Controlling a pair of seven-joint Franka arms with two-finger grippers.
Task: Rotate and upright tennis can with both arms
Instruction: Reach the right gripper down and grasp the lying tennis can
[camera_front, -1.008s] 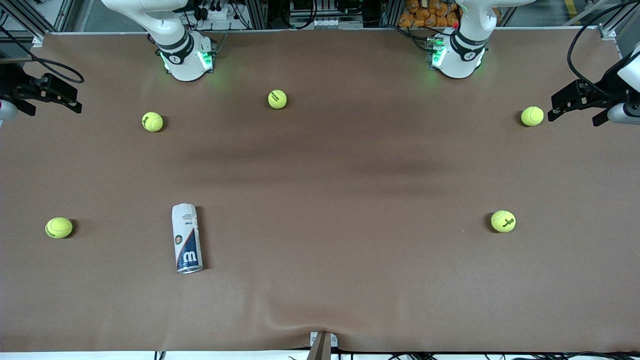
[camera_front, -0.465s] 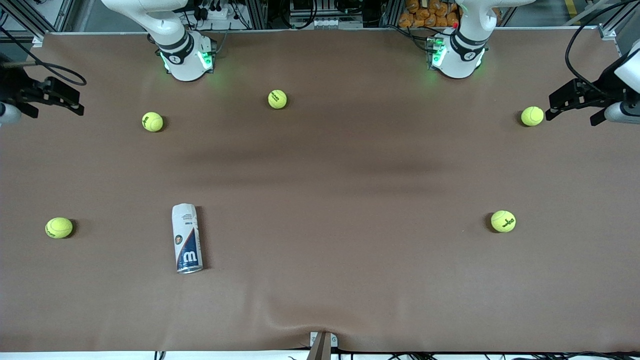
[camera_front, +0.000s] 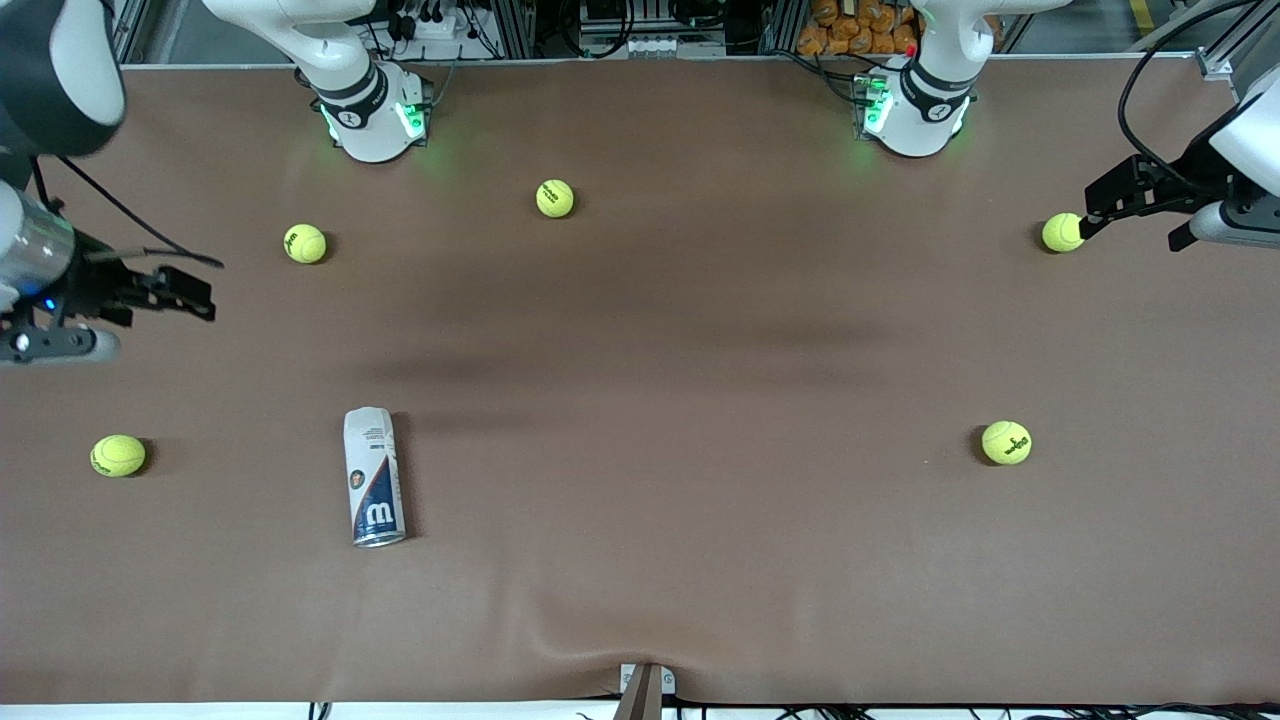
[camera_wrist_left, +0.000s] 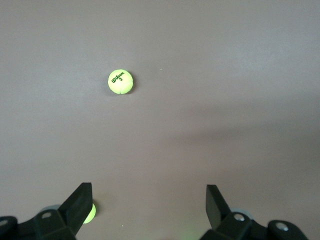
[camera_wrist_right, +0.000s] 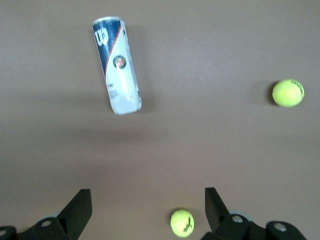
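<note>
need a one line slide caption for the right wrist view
Right gripper, fingers open, above the brown table with the tennis can lying on its side and two tennis balls nearby.

Tennis can and both arms, current state

The tennis can (camera_front: 375, 477) lies flat on its side on the brown table, toward the right arm's end, silvery rim nearest the front camera, navy "W" label just above it, white end pointing toward the robot bases. The right gripper (camera_front: 185, 292) hangs above the table at the right arm's end, fingers spread wide, well apart from the can. The left gripper (camera_front: 1135, 200) hangs at the left arm's end, fingers likewise spread.
</note>
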